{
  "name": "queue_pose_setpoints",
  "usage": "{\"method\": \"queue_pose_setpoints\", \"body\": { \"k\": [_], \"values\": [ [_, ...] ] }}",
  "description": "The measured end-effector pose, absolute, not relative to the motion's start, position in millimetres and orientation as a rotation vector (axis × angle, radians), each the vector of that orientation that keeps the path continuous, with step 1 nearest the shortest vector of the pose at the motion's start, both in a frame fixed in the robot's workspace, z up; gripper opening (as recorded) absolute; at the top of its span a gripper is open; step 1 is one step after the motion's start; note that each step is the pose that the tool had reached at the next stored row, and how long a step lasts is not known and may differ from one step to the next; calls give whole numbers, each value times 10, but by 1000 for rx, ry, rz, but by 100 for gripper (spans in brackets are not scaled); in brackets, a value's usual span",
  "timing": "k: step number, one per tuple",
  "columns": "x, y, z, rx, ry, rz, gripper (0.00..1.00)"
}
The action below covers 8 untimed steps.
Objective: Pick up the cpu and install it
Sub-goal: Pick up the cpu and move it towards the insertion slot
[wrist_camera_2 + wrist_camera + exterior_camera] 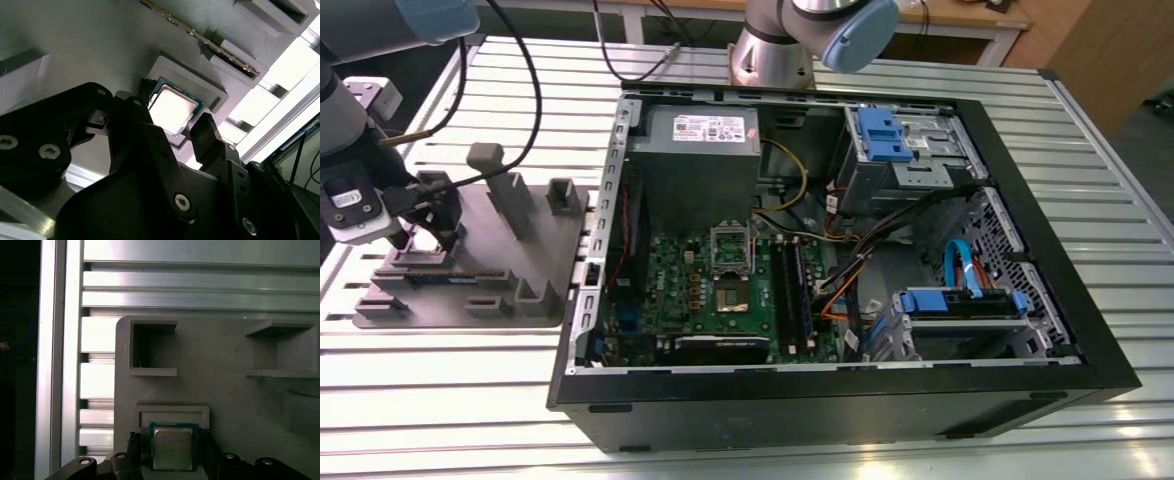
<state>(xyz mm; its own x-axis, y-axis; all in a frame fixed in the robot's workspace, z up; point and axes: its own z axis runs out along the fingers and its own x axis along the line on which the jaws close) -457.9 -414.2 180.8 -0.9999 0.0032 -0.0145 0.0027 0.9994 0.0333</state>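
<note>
While the gripper [171, 456] hangs low over the grey fixture plate [225, 390], its two black fingers [204, 134] stand spread on opposite sides of the cpu [172, 446], one at each edge. As far as both wrist views show, they have not clamped onto it.

The cpu lies flat, silvery top up, inside a shallow square nest [172, 411] moulded into that plate. In the second wrist view its lid catches the light and its edges sit within the raised rim.

Farther off, in the exterior view, the plate rests on the slatted aluminium table [454, 400] at the exterior view's left. The open computer case [854, 385] stands just beside it. Inside the case lies the green motherboard [678, 275], with the socket [731, 295] near its middle under a raised retaining frame.

By my judgement the task is at its start: the approach is made, the chip is bracketed, but grasping, lifting, carrying and seating it in the socket all remain undone.
</note>
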Motion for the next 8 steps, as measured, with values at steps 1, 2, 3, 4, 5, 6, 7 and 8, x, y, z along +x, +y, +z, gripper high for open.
{"method": "queue_pose_setpoints", "body": {
  "k": [1, 2, 3, 4, 5, 6, 7, 8],
  "values": [
    [-4579, -4142, 1808, 5, 3127, 52, 59],
    [-4578, -4142, 1807, 5, 3127, 52, 59],
    [-4578, -4142, 1807, 5, 3127, 52, 59],
    [-4578, -4142, 1807, 5, 3127, 52, 59],
    [-4578, -4142, 1806, 5, 3127, 52, 59],
    [-4578, -4142, 1806, 5, 3127, 52, 59],
    [-4578, -4142, 1807, 5, 3126, 52, 59],
    [-4578, -4142, 1809, 5, 3126, 52, 58]
  ]
}}
